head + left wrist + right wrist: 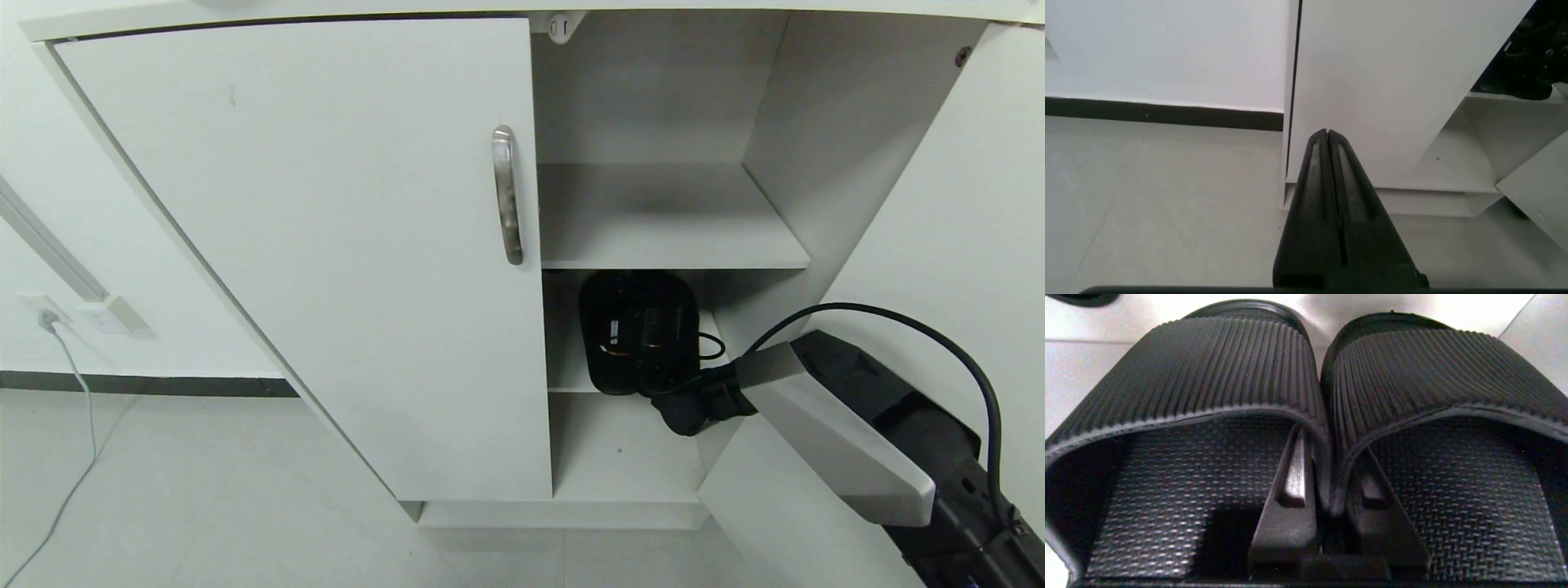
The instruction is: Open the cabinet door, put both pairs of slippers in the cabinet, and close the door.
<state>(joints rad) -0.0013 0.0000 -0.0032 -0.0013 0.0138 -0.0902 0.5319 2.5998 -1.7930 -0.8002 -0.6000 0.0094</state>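
A pair of black ribbed slippers (637, 331) sits side by side on the cabinet's middle shelf (563, 371), under the upper shelf (661, 216). My right gripper (665, 384) reaches into that compartment. In the right wrist view it (1331, 498) is opening around the touching inner edges of both slippers (1233, 376), one finger inside each. The right cabinet door (963, 245) stands open; the left door (326, 245) with its metal handle (507, 194) is closed. My left gripper (1327, 139) is shut and empty, low over the floor and facing the cabinet's left door (1388, 82).
The open right door hangs close beside my right arm. The bottom shelf (620, 457) lies bare below the slippers. A wall socket with a grey cable (45, 317) is at the far left, above light floor tiles (204, 490).
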